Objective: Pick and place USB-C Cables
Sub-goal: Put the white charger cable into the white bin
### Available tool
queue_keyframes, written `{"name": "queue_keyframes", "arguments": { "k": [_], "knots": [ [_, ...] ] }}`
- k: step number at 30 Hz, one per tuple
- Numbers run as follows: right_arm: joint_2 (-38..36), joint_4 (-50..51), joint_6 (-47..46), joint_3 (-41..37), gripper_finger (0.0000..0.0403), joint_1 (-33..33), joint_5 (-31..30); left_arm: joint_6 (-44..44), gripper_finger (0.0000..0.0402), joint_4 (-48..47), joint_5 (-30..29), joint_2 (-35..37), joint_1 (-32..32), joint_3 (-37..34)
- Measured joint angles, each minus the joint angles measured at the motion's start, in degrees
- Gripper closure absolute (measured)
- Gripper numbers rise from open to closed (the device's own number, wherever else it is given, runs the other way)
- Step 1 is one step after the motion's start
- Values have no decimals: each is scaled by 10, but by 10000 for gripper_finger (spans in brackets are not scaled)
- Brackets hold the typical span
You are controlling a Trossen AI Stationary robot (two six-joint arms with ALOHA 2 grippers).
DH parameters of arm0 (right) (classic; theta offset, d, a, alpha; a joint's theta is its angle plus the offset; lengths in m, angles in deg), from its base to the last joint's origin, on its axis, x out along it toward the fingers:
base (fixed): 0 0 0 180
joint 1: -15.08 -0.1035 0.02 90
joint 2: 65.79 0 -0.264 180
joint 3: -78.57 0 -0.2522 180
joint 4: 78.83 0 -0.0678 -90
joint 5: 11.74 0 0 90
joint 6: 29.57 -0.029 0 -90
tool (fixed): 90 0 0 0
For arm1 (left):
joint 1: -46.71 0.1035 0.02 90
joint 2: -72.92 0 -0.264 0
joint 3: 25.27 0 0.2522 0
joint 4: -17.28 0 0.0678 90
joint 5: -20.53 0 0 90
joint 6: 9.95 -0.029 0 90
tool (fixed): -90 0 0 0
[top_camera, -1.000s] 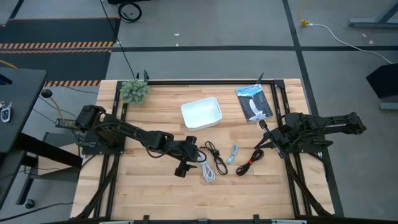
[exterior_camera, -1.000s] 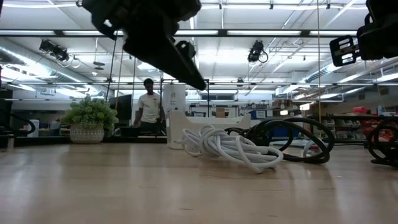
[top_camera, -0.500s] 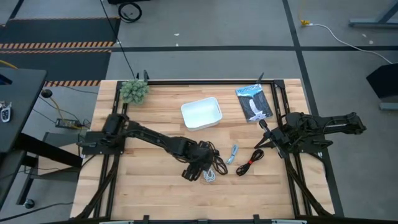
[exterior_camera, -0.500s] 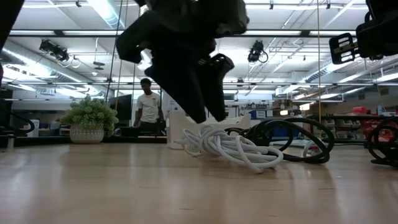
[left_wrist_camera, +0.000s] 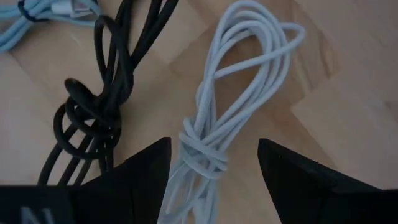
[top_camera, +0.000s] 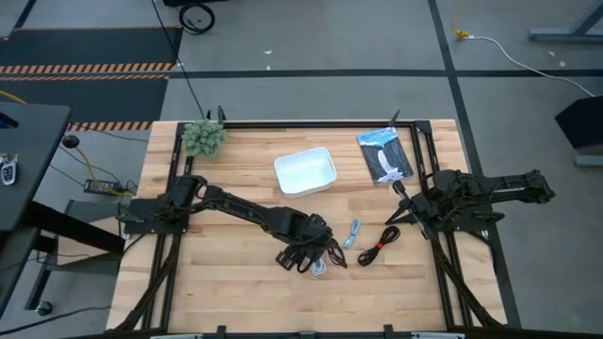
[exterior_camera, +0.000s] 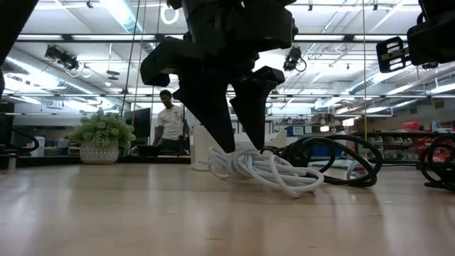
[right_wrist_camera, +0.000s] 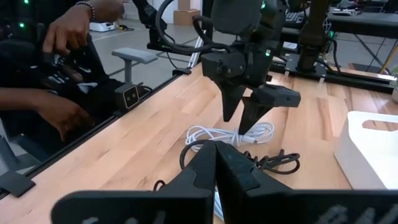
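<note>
The white cable [top_camera: 321, 267] lies coiled on the table; its knotted end [left_wrist_camera: 202, 158] shows in the left wrist view. My left gripper [top_camera: 314, 256] is open and low over it, one finger on each side [exterior_camera: 238, 142]. Whether the fingers touch the cable, I cannot tell. A black cable [left_wrist_camera: 102, 106] lies right beside it. The light blue-grey cable [top_camera: 351, 233] and the black cable with red tie [top_camera: 379, 245] lie farther right. My right gripper [top_camera: 397, 191] waits shut at the table's right side.
A white bin [top_camera: 305, 171] sits toward the far edge, with a dark packet with white print [top_camera: 384, 155] to its right. A potted plant [top_camera: 203, 138] stands at the far left corner. A person [exterior_camera: 170, 117] stands beyond the table; another's hands [right_wrist_camera: 62, 37] show in the right wrist view.
My left gripper has moved toward the table's right and near edge and come down over the white cable, turning as it went. Its fingers now stand on either side of the cable's coil. The cables have stayed in place.
</note>
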Motion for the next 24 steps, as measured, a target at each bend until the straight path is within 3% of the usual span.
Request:
{"name": "queue_keyframes", "arguments": {
  "k": [13, 24],
  "knots": [
    [0, -17, 0, 0, 387, 0, 0, -18, 155, -21, 0, -37, 6, -1],
    [0, -26, 0, 0, 387, 0, 0, -2, 220, -18, -1, -37, 6, -1]
  ]
}}
